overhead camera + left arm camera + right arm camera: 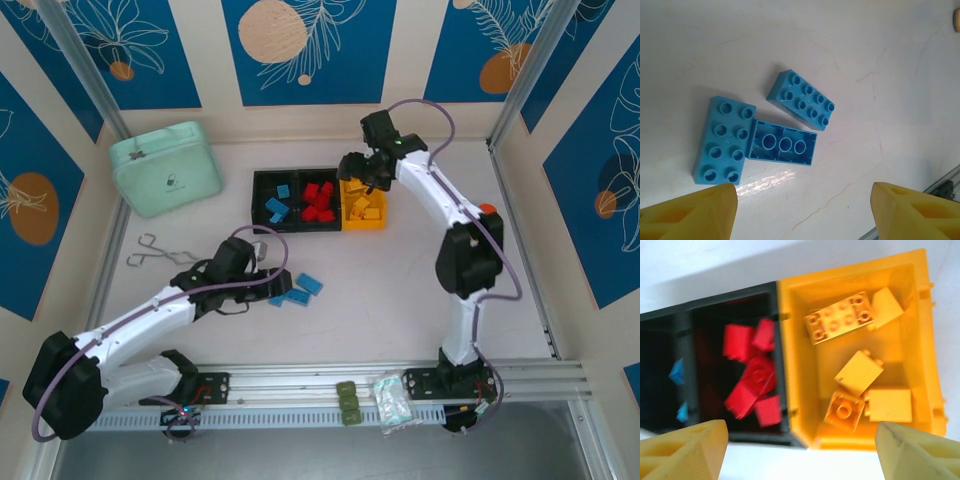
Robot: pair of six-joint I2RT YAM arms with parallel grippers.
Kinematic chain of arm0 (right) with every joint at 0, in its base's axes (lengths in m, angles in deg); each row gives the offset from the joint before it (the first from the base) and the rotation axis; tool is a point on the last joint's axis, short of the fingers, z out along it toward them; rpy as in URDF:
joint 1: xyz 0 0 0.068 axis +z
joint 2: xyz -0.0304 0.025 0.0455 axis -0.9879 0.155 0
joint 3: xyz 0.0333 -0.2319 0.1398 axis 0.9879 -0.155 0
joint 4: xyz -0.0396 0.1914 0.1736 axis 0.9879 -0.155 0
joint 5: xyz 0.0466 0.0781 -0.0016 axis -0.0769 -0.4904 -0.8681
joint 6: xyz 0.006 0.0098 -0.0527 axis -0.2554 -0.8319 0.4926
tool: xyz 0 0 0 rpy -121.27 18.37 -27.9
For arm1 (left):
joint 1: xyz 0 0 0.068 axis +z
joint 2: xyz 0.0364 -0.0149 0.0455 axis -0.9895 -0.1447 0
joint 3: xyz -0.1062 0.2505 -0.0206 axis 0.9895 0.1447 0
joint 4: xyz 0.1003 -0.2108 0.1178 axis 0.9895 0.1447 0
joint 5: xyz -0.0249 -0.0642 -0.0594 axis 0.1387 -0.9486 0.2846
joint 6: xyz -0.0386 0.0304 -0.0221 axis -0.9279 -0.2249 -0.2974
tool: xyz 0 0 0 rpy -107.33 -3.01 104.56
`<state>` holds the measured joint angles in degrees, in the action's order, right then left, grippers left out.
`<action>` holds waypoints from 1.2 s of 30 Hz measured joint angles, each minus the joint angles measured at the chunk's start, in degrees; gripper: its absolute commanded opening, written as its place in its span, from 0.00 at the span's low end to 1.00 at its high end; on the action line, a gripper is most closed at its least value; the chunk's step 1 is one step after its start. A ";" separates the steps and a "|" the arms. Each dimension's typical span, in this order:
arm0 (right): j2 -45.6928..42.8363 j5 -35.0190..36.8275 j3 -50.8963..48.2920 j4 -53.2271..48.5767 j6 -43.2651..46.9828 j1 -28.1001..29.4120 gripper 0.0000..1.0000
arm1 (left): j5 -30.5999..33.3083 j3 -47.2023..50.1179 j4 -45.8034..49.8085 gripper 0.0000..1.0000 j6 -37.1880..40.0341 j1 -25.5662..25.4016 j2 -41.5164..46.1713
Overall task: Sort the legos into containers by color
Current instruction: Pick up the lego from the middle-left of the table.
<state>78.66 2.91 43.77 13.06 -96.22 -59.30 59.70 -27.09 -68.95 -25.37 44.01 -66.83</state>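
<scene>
**Colour sorting almost complete**

The surface [400, 290] is white with faint veining and glossy enough to throw a patch of glare. Aluminium posts [85, 70] fence it in, and an aluminium rail [400, 375] runs along the near edge. Behind the posts the walls carry cream and deep blue panels [300, 45] printed with white leaves and orange discs. At the far left sits a mint-green case [165, 168] with its lid shut, and nearer than it lies a scissor-handled metal tool [155, 250]. On the near rail rest a small green block [347, 402] and a clear packet [392, 400].

Joined in a row at the far middle are three containers. The left black bin [256, 200] holds blue bricks [277, 208]. The middle black bin [730, 300] holds red bricks [752, 372]. The yellow-orange bin [855, 267] at the right end holds five yellow bricks [840, 320]. The right hand [800, 450] hangs above the yellow-orange bin, its fingers apart with nothing between them.

Three loose light blue bricks [785, 145] lie in a tight cluster on the surface, nearer than the bins. Two are studs up. One lies upside down between them, touching the left one. The left hand [802, 210] hovers over them, fingers apart and empty.
</scene>
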 measured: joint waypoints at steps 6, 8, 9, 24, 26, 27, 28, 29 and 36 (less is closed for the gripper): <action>-17.94 -5.33 -18.43 6.82 1.62 3.04 0.77 | 2.75 -5.20 7.72 0.66 4.87 -0.02 -1.92; -22.73 -7.76 -25.03 8.83 2.51 4.02 0.78 | 3.41 -6.25 9.86 0.65 6.54 -0.02 -3.10; -25.22 -9.44 -28.63 9.68 2.99 4.50 0.78 | 3.76 -6.62 10.99 0.64 7.43 -0.02 -3.80; -57.99 -29.73 -65.55 20.70 0.39 12.09 0.84 | 8.72 -7.69 17.00 0.64 14.93 -4.81 -11.74; -58.40 -29.97 -67.73 21.68 -1.03 12.90 0.84 | 9.94 -7.74 16.87 0.64 14.97 -5.79 -13.00; -58.40 -29.97 -68.54 22.16 -1.68 13.18 0.84 | 10.56 -7.74 16.74 0.64 15.17 -6.19 -13.77; -58.40 -29.99 -69.29 22.67 -2.29 13.38 0.84 | 11.17 -7.74 16.57 0.64 15.43 -6.45 -14.43; -58.40 -29.97 -69.68 23.06 -2.71 13.46 0.84 | 11.67 -7.74 16.44 0.64 15.65 -6.62 -14.97; -58.03 -29.97 -69.85 25.68 -3.80 13.49 0.84 | 14.29 -8.07 15.02 0.64 17.07 -6.75 -18.82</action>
<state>20.63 -27.05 -26.08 38.74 -100.02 -45.82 73.99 -35.16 -53.93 -8.30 37.26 -85.65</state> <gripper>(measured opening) 0.840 0.638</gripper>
